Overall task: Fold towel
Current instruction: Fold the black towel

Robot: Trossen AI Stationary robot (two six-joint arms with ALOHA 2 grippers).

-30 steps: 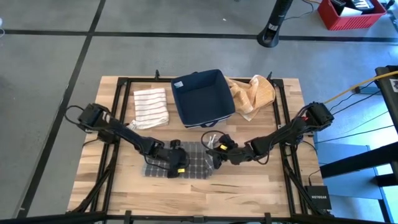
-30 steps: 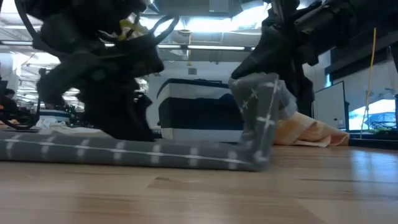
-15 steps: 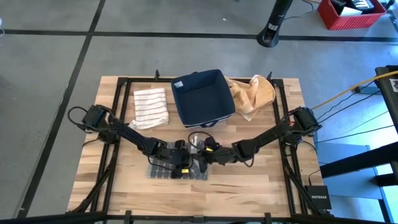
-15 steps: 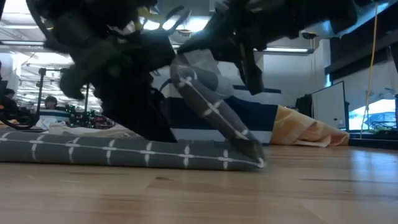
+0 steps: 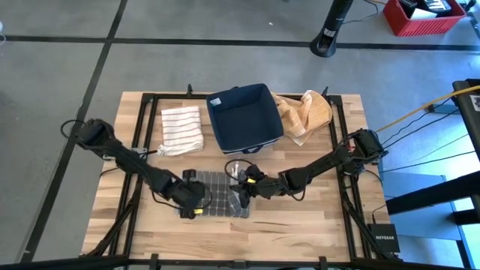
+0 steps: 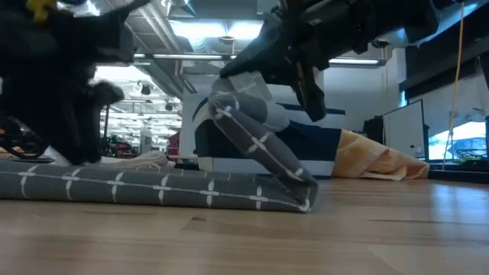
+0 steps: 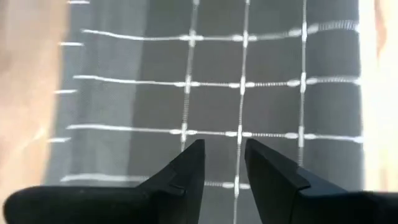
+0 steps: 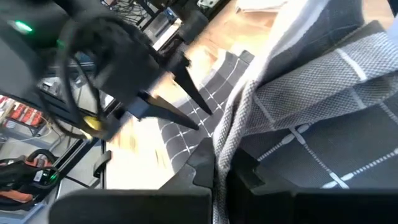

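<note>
From above: the navy bin (image 5: 244,117) sits at upper centre of the wooden table (image 5: 300,217), showing only its own dark floor. A striped cloth (image 5: 182,129) lies left of it, a tan cloth (image 5: 304,115) bunched against its right side. Lower centre, the grey towel (image 5: 214,195) lies flat except for its raised right end, long axis running left to right across the frame. The left gripper (image 5: 193,202) hangs over its left part, fingers apart, nothing between them. The right gripper (image 5: 242,185) is at its right end, pinched on the fabric.

Table level now: the towel (image 6: 153,189) stretches along the wood from the left edge to centre, and its right end rises in a slanting fold up to the right gripper (image 6: 252,76) near top centre. The bin (image 6: 306,149) shows behind.

Left wrist: two dark fingers (image 7: 186,174) parted over the towel's (image 7: 249,74) white grid.

Right wrist: fingers (image 8: 205,168) clamped on a gathered ridge of towel (image 8: 311,106), the left gripper (image 8: 186,102) beyond.
</note>
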